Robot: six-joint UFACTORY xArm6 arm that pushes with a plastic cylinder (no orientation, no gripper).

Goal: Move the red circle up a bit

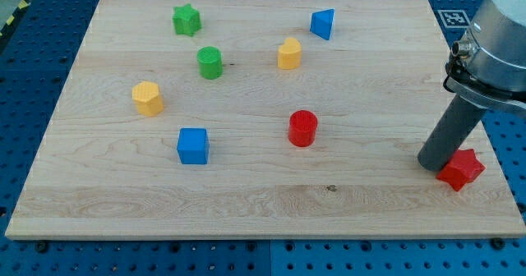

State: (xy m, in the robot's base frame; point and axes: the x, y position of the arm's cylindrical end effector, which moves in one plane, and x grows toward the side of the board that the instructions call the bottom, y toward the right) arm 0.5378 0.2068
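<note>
The red circle (302,128) stands upright a little right of the board's middle. My tip (433,162) rests on the board near the right edge, far to the right of the red circle and slightly lower. It touches the left side of a red star (461,169), which sits at the lower right.
On the wooden board (246,202) are a blue cube (193,145), a yellow hexagon (148,98), a green circle (210,62), a green star (186,19), a yellow block (289,53) and a blue triangle (323,23). The yellow block lies above the red circle.
</note>
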